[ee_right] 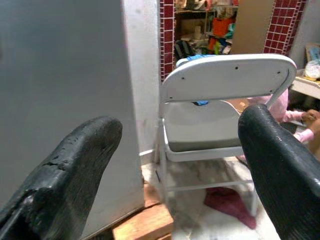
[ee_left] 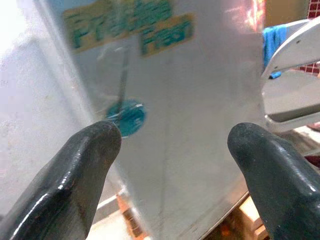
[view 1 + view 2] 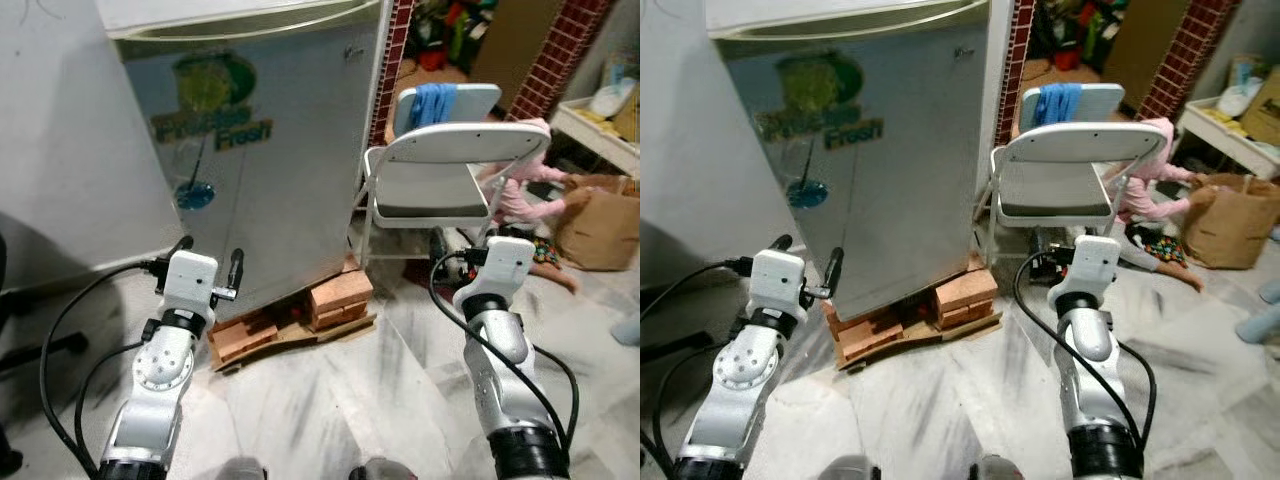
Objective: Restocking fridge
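A silver fridge with its door closed stands ahead on bricks; a green and blue sticker marks its front. My left gripper is raised in front of the fridge's lower left corner, open, with nothing between its fingers. My right gripper is held up to the right of the fridge, in front of a folding chair. It is open too, and its fingers hold nothing.
A second chair with a blue cloth stands behind the first. A person in pink sits on the floor beside a brown paper bag. Flattened cardboard lies under the bricks. A white shelf is at far right.
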`<state>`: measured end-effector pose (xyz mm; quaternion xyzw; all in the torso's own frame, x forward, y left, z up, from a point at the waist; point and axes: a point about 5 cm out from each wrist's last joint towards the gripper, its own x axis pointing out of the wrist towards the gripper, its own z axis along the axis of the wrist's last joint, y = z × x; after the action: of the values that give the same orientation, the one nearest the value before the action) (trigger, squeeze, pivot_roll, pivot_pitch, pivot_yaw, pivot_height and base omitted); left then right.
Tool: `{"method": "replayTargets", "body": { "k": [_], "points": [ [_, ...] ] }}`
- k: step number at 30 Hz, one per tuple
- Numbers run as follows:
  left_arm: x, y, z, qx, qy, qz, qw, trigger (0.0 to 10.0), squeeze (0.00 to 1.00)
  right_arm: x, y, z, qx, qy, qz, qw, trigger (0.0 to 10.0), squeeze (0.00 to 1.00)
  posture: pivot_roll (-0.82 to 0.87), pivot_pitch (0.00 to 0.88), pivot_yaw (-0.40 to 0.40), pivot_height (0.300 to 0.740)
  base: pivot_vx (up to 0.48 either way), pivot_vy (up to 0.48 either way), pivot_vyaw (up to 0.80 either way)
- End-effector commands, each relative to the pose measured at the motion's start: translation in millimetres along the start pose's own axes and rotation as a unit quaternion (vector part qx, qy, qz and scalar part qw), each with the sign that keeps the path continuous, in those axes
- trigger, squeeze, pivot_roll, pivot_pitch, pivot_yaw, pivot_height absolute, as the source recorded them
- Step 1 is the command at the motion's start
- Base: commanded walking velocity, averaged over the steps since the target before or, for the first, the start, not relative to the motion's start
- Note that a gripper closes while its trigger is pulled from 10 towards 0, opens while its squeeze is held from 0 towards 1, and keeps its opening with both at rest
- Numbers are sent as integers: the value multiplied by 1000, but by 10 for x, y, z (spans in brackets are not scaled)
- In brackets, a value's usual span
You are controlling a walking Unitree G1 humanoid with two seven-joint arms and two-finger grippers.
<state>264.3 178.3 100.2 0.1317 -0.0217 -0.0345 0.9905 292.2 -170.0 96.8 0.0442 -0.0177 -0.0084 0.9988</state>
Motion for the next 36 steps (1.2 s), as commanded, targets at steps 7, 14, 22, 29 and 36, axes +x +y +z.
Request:
{"method": "replayTargets", "body": {
  "k": [7, 14, 22, 29, 36],
  "points": [
    [-10, -91, 54, -10, -10, -16, 1000, 10000, 0, -26, -112, -28, -6, 7, -12, 1000, 10000, 0, 106, 32, -42, 740, 0, 472, -726],
    [-28, -91, 17, -9, 1, -26, 1000, 10000, 0, -6, -78, -2, -6, 1, -7, 1000, 10000, 0, 102, 33, -40, 740, 0, 475, -74],
    [-72, -135, -31, -9, 10, -30, 999, 10000, 0, 11, -103, 1, -10, 3, -6, 1000, 10000, 0, 108, 37, -50, 740, 0, 476, 0],
    [-69, -97, -26, -9, 10, -29, 999, 10000, 0, 18, -64, 0, -9, 5, 0, 1000, 10000, 0, 112, 40, -54, 740, 0, 479, -295],
    [-77, -114, -16, -12, 10, -34, 999, 10000, 0, 19, -75, 9, -10, 4, 1, 1000, 10000, 0, 108, 49, -54, 740, 0, 480, -800]
  ]
}}
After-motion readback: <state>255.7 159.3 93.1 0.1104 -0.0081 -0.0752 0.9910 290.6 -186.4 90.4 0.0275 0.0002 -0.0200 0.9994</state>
